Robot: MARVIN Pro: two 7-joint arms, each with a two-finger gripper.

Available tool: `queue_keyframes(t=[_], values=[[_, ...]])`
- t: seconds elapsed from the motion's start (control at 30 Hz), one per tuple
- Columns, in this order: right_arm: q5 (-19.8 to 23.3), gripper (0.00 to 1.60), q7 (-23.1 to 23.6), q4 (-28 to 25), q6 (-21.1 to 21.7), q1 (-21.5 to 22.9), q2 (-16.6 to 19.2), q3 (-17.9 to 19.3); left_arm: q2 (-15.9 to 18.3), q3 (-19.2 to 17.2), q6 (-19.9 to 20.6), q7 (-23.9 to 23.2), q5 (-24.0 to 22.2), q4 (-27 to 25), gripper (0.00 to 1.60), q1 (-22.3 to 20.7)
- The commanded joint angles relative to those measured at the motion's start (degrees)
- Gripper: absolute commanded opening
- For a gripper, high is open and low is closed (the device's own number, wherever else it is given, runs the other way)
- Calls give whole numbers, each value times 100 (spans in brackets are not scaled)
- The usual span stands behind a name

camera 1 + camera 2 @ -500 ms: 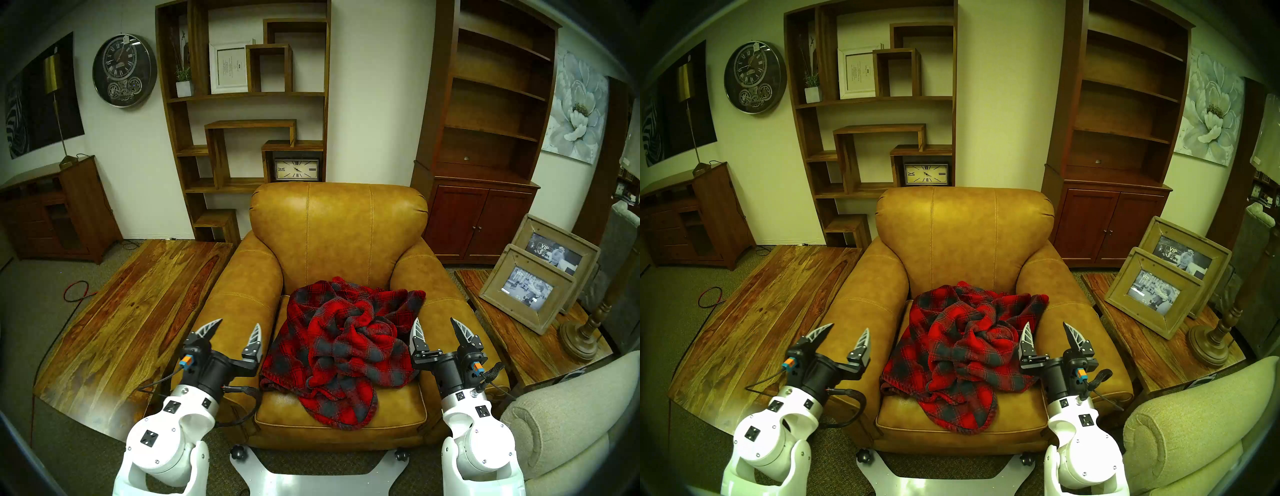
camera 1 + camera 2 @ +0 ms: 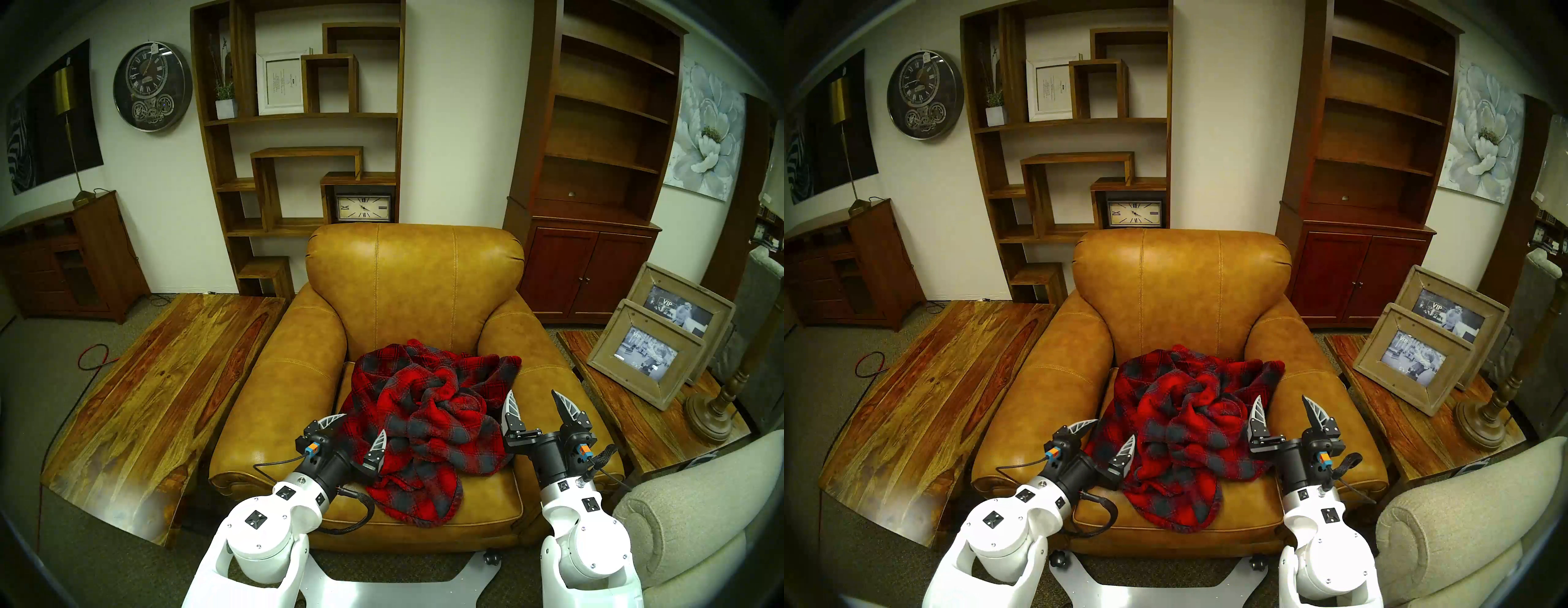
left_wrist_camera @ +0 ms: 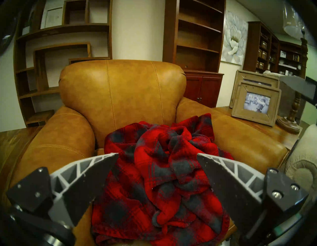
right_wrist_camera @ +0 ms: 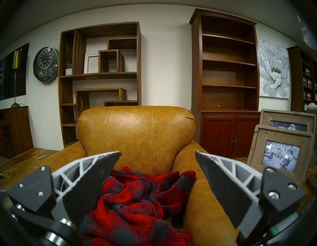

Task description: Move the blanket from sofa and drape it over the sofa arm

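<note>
Hovering, left gripper spread over blanket (crumpled); right gripper spread.

Blanket near-left corner behind left gripper; beige couch cut off by frame edge.

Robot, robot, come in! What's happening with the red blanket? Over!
Left gripper open, over the blanket's near left edge. Right gripper open, empty, above the right sofa arm. Blanket bunched on the seat, not gripped. Nothing in the way.
</note>
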Motion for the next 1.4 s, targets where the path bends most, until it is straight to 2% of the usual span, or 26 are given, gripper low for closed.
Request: queue_keyframes(t=[0.0, 0.27, 0.33, 0.37, 0.43, 0.5, 0.6, 0.63, 0.67, 0.83, 1.27, 1.37], values=[[8, 160, 1, -104, -27, 27, 0, -2, -47, 226, -48, -79, 143, 373, 160, -682], [8, 160, 1, -113, -27, 22, -1, -3, -107, 330, -186, -170, 286, 753, 160, -1104], [9, 160, 1, -116, -27, 21, -2, -3, -149, 351, -204, -215, 310, 990, 160, -1351], [9, 160, 1, -117, -27, 20, -2, -3, -135, 336, -241, -211, 312, 912, 160, -1245], [9, 160, 1, -120, -26, 18, -2, -3, -175, 349, -269, -258, 329, 1135, 160, -1467], [9, 160, 1, -117, -27, 20, -2, -3, -181, 367, -183, -400, 322, 1165, 160, -1539], [7, 160, 0, -108, -28, 25, -1, -3, -138, 549, -75, -351, 299, 1302, 160, -1704], [6, 160, 0, -104, -28, 27, -1, -3, -126, 657, -45, -328, 452, 1463, 160, -1844], [5, 160, -1, -99, -28, 30, 0, -3, -100, 792, -33, -336, 402, 1597, 160, -1927], [3, 160, -1, -92, -28, 33, 0, -2, -110, 1046, 53, -359, 497, 1977, 160, -2206], [-1, 160, -2, -68, -30, 43, 2, -2, -298, 1438, 219, -285, 720, 3313, 160, -2968], [-2, 160, -3, -62, -30, 46, 2, -2, -395, 1547, 304, -210, 814, 3768, 160, -3287]])
